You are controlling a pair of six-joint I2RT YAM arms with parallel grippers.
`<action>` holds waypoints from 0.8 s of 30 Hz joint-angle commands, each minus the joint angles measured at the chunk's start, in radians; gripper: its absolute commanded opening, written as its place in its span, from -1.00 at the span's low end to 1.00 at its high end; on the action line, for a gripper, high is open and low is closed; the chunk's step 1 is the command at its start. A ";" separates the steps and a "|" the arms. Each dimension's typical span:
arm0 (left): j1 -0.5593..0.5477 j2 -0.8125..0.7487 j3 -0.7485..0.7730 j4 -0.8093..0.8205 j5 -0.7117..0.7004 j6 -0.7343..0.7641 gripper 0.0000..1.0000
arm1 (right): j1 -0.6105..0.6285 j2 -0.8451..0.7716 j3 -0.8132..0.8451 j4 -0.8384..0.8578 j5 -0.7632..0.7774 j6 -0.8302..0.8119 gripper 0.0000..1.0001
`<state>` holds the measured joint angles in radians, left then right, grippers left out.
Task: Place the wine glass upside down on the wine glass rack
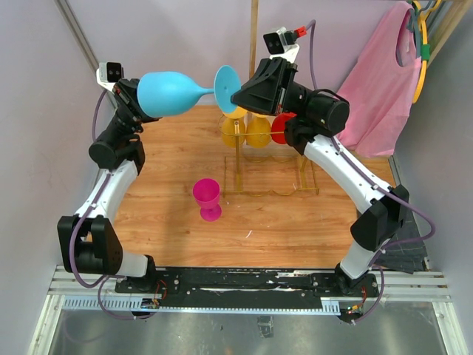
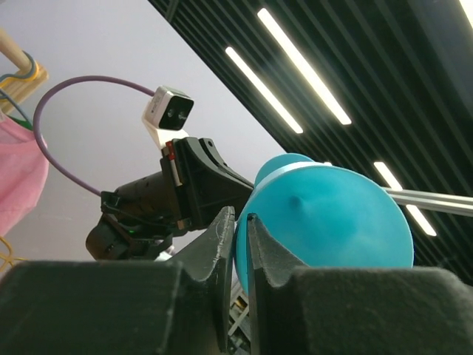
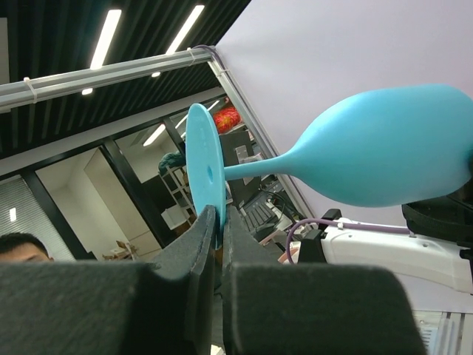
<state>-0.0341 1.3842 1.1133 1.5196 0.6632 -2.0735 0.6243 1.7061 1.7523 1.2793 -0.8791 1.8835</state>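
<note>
Two-handed, the smooth turquoise wine glass (image 1: 171,93) is held level at upper centre: bowl clamped by the raised left gripper (image 1: 141,97), disc foot pinched by the raised right gripper (image 1: 233,92).

The wine glass (image 1: 181,93) is lying sideways in the air above the far part of the surface (image 1: 162,214), with its bowl to the left and its foot to the right. The left claw (image 1: 137,100) is pinching the bowl's rim and the right claw (image 1: 236,95) the foot's edge. The wine glass rack (image 1: 238,159) is standing below the foot, with 3 goblets (image 1: 259,133) sitting side by side within its far end. A lone goblet (image 1: 208,198) is standing upright near the rack's front left corner. A pole (image 1: 253,29) is rising behind the rack.
</note>
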 commanded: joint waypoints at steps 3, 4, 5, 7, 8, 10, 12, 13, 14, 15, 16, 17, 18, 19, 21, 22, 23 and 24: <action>0.002 -0.013 0.003 0.260 -0.011 -0.243 -0.10 | -0.006 -0.025 0.024 0.042 0.024 -0.039 -0.98; 0.003 -0.011 0.004 0.260 -0.006 -0.240 0.03 | -0.006 -0.024 0.028 0.043 0.023 -0.037 -0.98; 0.003 -0.010 0.005 0.260 -0.003 -0.234 0.21 | -0.007 -0.023 0.035 0.043 0.023 -0.038 -0.99; 0.003 -0.007 0.006 0.260 0.006 -0.227 0.37 | -0.006 -0.022 0.048 0.044 0.023 -0.043 -0.98; 0.003 -0.005 0.008 0.259 0.011 -0.223 0.41 | -0.009 -0.019 0.060 0.040 0.022 -0.049 -0.98; 0.004 -0.004 0.008 0.260 0.021 -0.214 0.43 | -0.010 -0.012 0.089 0.022 0.015 -0.054 -0.98; 0.006 -0.002 0.007 0.260 0.030 -0.209 0.44 | -0.013 -0.003 0.120 0.013 0.010 -0.055 -0.98; 0.010 -0.001 0.006 0.260 0.036 -0.207 0.44 | -0.016 -0.002 0.130 0.009 0.008 -0.057 -0.98; 0.013 0.001 0.006 0.261 0.042 -0.207 0.45 | -0.021 -0.005 0.136 0.004 0.008 -0.061 -0.98; 0.016 0.001 0.006 0.261 0.047 -0.203 0.45 | -0.027 -0.009 0.139 -0.001 0.010 -0.066 -0.98; 0.020 0.001 0.008 0.261 0.054 -0.199 0.45 | -0.035 -0.015 0.137 -0.007 0.014 -0.072 -0.98; 0.024 0.001 0.010 0.262 0.061 -0.193 0.46 | -0.042 -0.022 0.134 -0.014 0.016 -0.084 -0.98; 0.028 0.002 0.013 0.262 0.068 -0.190 0.46 | -0.052 -0.030 0.131 -0.023 0.016 -0.094 -0.98; 0.032 0.004 0.015 0.261 0.074 -0.186 0.46 | -0.063 -0.037 0.131 -0.030 0.016 -0.101 -0.98; 0.036 0.008 0.009 0.261 0.079 -0.187 0.46 | -0.090 -0.055 0.127 -0.040 0.018 -0.115 -0.98; 0.039 0.010 0.007 0.262 0.080 -0.187 0.46 | -0.104 -0.066 0.125 -0.049 0.021 -0.123 -0.98; 0.041 0.015 0.002 0.261 0.082 -0.184 0.46 | -0.121 -0.077 0.120 -0.058 0.024 -0.134 -0.98; 0.043 0.018 -0.003 0.261 0.085 -0.181 0.45 | -0.136 -0.089 0.117 -0.067 0.028 -0.143 -0.98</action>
<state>-0.0051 1.3872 1.1130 1.5211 0.7189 -2.0735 0.5461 1.6901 1.8603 1.2194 -0.8783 1.7992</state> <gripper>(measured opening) 0.729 0.033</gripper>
